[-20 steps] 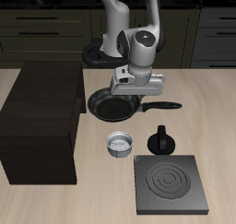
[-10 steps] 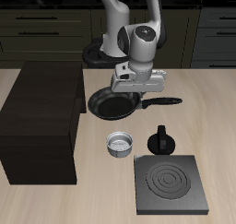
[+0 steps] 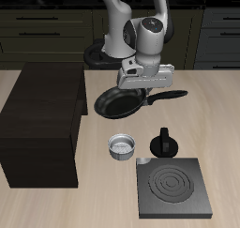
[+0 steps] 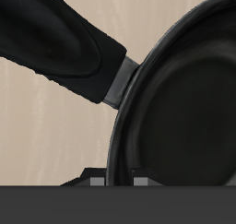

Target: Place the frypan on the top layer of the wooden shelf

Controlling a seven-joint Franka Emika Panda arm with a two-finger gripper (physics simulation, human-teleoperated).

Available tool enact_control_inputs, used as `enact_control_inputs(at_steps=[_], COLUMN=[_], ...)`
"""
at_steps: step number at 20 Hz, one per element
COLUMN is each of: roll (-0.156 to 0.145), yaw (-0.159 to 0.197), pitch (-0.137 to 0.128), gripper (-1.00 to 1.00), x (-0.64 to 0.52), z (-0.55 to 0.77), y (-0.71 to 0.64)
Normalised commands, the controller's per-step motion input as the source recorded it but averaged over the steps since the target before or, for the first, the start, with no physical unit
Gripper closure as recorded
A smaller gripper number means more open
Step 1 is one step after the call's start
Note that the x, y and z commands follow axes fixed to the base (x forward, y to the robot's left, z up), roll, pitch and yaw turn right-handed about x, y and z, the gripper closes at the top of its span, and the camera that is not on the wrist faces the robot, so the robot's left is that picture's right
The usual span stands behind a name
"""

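Note:
The frypan [image 3: 117,102] is a round black shallow pan with a long black handle [image 3: 167,94]. It hangs tilted above the table, beside the wooden shelf [image 3: 42,119], a large dark boxy cabinet. My gripper [image 3: 142,89] is shut on the pan's rim, to one side of where the handle meets it. In the wrist view the pan's rim [image 4: 138,99] and handle [image 4: 55,48] fill the frame; my fingertips [image 4: 97,181] show only as small grey tips at the edge.
A small grey metal pot [image 3: 122,146] sits on the table nearer the front edge. A black moka-style pot [image 3: 165,141] stands beside it. A flat black stove [image 3: 173,187] with a spiral burner lies near the front edge.
The gripper has lifted the frypan off the table. The pan has risen and tilted, with the handle end higher than before.

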Motion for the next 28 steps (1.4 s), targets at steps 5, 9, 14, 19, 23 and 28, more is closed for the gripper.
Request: enact_control_inputs(at_steps=[5,9,14,19,23,28], roll=[0.007,-0.001,-0.028,-0.013,-0.007,-0.011], yaw=[0.038,0.022,0.011,-0.005,0.010,0.020], pitch=[-0.058,-0.053,-0.037,-0.038,-0.026,-0.033], gripper=[1.00,1.00,1.00,1.00,1.00,1.00], x=[0.05,0.01,0.07,0.06,0.03,0.06], z=[0.29,0.23,0.26,0.29,0.18,0.19], y=[0.17,0.01,-0.07,-0.04,-0.02,0.00])
